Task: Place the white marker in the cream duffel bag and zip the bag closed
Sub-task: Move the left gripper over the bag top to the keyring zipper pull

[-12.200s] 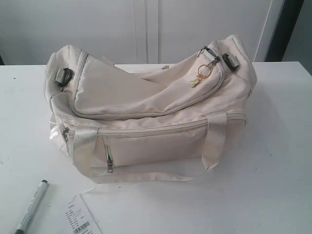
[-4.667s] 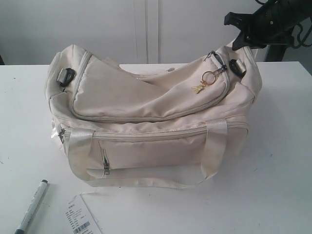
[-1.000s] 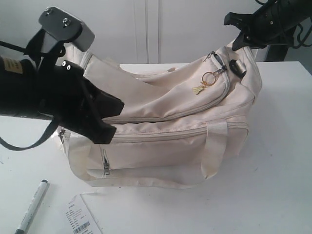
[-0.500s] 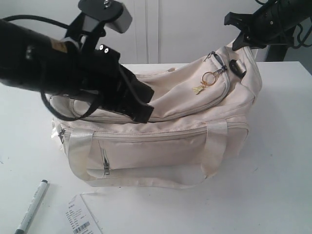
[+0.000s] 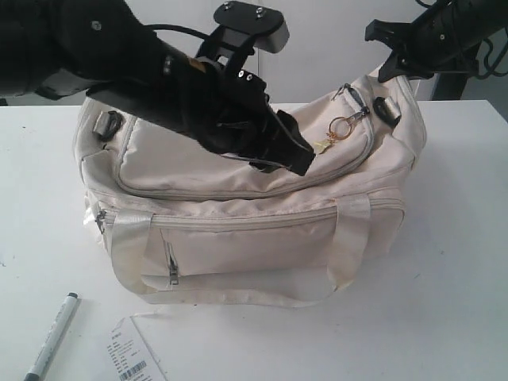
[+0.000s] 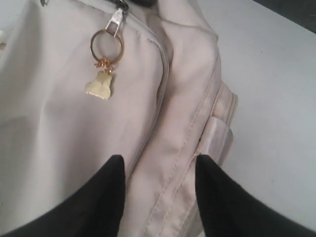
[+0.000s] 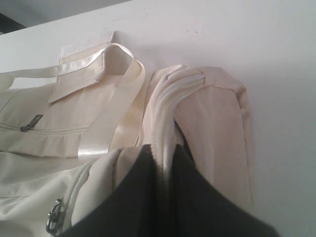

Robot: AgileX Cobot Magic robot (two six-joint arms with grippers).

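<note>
The cream duffel bag [image 5: 238, 230] stands in the middle of the white table [image 5: 444, 278], and its long axis goes from 9 o'clock to 3 o'clock in the exterior view. Its 3 o'clock end is lifted higher than the other end. The top zipper looks closed, and its puller with the gold ring charm [image 5: 341, 125] is near the raised end. The white marker [image 5: 51, 337] is not in the bag. It lies flat on the table at about 7 o'clock from the bag, well apart from it. Its long axis goes from 7 o'clock to 1 o'clock, with the upper end pointing to the bag's corner. Both ends look dark, so I cannot tell which one has the cap. Just beside it, at 3 o'clock, lies a paper tag [image 5: 127, 357] with a barcode. The left gripper [image 5: 295, 161] reaches over the top of the bag and points to 4 o'clock. Its two black fingers [image 6: 106, 197] are apart and hold nothing, with the charm just beside them at 2 o'clock. The right gripper [image 7: 163, 163] is pressed together on a fold of cream fabric at the raised end of the bag.
</note>
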